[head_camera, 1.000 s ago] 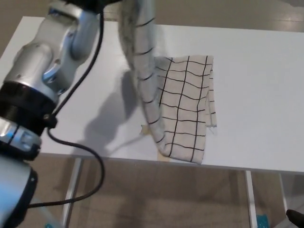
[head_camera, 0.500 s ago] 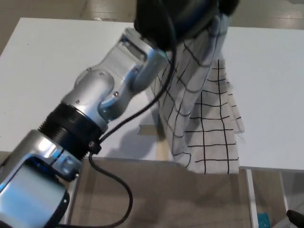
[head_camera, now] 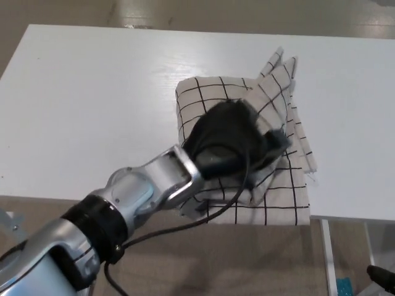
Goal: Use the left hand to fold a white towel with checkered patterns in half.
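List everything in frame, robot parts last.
towel: 1, white with black grid lines, folded over on the table's near-right part, near edge at the table edge
table: 1, white, fills most of the view
floor: tan, below the table's near edge and beyond its far edge
left arm: 1, silver with black bands and a black cable, enters from lower left
left hand: 1, black, on top of the towel; finger state unclear
right hand: not in view

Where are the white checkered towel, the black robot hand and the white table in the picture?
white checkered cloth towel point(head_camera: 203, 95): head view, on its far left folded part.
black left robot hand point(head_camera: 231, 139): head view, on the middle of the hand, on top of the towel.
white flat table point(head_camera: 86, 111): head view, on a bare part left of the towel.
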### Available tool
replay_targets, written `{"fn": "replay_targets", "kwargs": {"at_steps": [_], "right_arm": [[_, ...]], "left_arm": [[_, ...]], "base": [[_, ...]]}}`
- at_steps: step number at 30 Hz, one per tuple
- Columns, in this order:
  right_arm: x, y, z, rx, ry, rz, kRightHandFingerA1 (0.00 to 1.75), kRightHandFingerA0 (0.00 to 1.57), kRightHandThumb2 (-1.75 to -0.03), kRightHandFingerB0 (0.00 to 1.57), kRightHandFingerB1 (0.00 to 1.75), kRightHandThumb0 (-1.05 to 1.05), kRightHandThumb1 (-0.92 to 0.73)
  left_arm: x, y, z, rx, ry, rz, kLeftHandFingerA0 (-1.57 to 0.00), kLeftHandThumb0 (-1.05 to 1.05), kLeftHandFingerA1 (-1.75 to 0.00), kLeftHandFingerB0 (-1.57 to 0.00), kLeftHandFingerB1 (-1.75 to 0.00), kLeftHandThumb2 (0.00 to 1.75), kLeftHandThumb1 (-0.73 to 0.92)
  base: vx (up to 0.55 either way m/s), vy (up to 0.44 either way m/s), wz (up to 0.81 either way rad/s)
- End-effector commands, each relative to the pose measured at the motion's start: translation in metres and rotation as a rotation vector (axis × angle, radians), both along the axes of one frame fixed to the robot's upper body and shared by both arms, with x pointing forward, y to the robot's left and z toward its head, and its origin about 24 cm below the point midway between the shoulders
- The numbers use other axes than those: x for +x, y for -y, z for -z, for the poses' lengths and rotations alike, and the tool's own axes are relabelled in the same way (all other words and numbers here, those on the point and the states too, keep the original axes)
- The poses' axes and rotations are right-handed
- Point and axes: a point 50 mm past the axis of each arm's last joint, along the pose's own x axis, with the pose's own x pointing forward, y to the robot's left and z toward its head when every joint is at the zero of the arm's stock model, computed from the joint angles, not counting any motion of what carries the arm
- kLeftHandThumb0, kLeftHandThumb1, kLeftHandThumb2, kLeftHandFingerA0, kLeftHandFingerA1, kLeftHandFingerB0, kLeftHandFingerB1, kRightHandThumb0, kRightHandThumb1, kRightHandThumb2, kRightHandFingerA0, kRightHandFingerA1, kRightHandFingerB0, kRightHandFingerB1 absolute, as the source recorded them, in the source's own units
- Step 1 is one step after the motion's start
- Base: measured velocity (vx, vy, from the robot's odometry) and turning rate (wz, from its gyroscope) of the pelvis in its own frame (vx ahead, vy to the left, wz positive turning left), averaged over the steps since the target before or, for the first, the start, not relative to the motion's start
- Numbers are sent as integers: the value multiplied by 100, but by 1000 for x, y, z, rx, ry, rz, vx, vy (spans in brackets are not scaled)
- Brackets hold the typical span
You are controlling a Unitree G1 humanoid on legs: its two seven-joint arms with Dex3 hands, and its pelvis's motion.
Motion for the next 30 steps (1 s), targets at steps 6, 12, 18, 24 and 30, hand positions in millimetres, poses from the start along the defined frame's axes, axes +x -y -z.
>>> {"fn": "replay_targets", "kwargs": {"at_steps": [6,12,18,24,30], "right_arm": [[-2,2,0,-32,-7,-37,64,65,-58,60,52,-41,-63],[-2,1,0,-42,-8,-40,64,66,-58,60,52,-42,-62],[-3,2,1,-32,-11,-45,64,65,-58,61,52,-43,-62],[-5,1,2,-27,-8,-47,64,65,-58,60,52,-44,-61],[-4,0,1,-27,-3,-50,63,65,-58,60,52,-44,-61]], "left_arm": [[3,2,28,239,-542,-224,0,-86,0,0,0,62,51],[4,10,13,217,-637,-255,0,-96,0,0,0,59,58],[9,17,-16,119,-607,-221,0,-97,0,0,-2,61,58],[13,21,-46,32,-592,-181,0,-98,0,0,-9,67,52],[11,24,-83,-73,-601,-127,0,-96,0,0,-9,60,56]], "base": [[0,0,0],[0,0,0],[0,0,0],[0,0,0],[0,0,0]]}}
